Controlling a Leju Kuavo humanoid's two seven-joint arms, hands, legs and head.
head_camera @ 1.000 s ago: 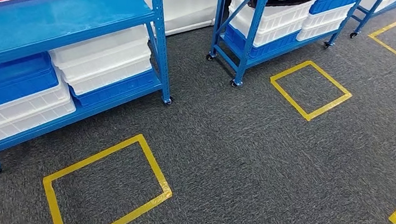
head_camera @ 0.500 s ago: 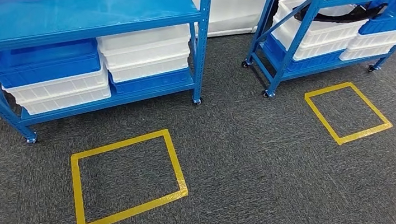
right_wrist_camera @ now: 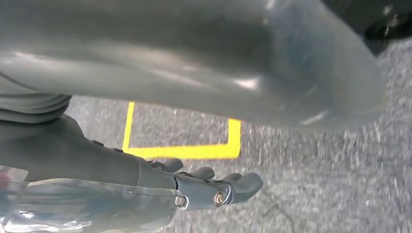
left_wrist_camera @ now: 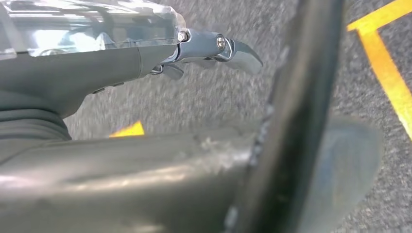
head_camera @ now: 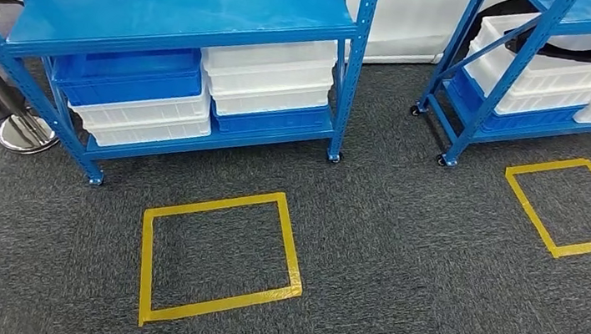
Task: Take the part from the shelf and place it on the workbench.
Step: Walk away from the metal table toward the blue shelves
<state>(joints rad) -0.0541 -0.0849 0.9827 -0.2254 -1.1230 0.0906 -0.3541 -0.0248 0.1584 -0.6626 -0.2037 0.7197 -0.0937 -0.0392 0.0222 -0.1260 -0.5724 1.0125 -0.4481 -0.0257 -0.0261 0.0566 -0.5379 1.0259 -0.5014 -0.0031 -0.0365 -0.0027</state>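
Left hand point(left_wrist_camera: 214, 48) & right hand point(right_wrist_camera: 214, 187) hang empty, fingers loosely apart. Part not identifiable on blue steel shelf point(head_camera: 184, 11). Risk: stopping off the yellow tape square point(head_camera: 219, 255), reach falls short.

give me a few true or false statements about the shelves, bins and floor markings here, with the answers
1. The blue metal shelf stands on dark grey carpet. True.
2. A red plastic bin sits on its lower level. False: the bins there are white plastic bins and blue plastic bins.
3. A yellow tape square marks the floor in front of that shelf. True.
4. The right hand holds a part. False: it holds nothing, fingers loosely extended.
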